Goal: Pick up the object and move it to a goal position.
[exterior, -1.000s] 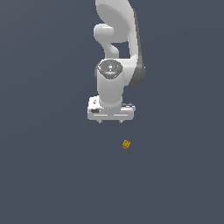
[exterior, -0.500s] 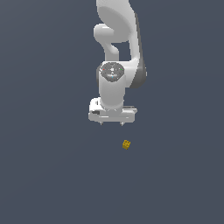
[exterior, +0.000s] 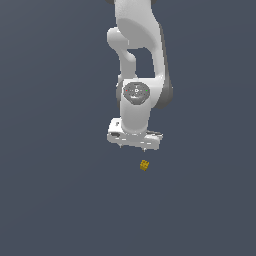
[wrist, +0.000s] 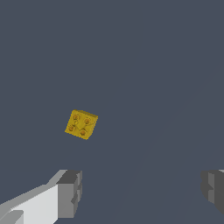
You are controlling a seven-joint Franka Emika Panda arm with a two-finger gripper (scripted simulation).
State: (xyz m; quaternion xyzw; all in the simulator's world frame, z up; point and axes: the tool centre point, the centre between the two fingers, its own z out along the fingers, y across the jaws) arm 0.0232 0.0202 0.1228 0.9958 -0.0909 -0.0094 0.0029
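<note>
The object point(exterior: 144, 165) is a tiny mustard-yellow brick with small studs on top, lying on the dark grey floor. It also shows in the wrist view point(wrist: 81, 124). My white gripper point(exterior: 133, 146) hangs above the floor, just above and slightly to the exterior view's left of the brick. It is open and empty. In the wrist view the gripper point(wrist: 142, 190) shows two grey fingertips point(wrist: 70, 192) set wide apart, and the brick lies outside the gap between them.
The white arm point(exterior: 137, 60) rises from the gripper toward the top of the exterior view. The flat dark grey floor point(exterior: 60, 200) fills everything else.
The gripper has moved lower and toward the exterior view's right, closer to the brick. The brick has not moved.
</note>
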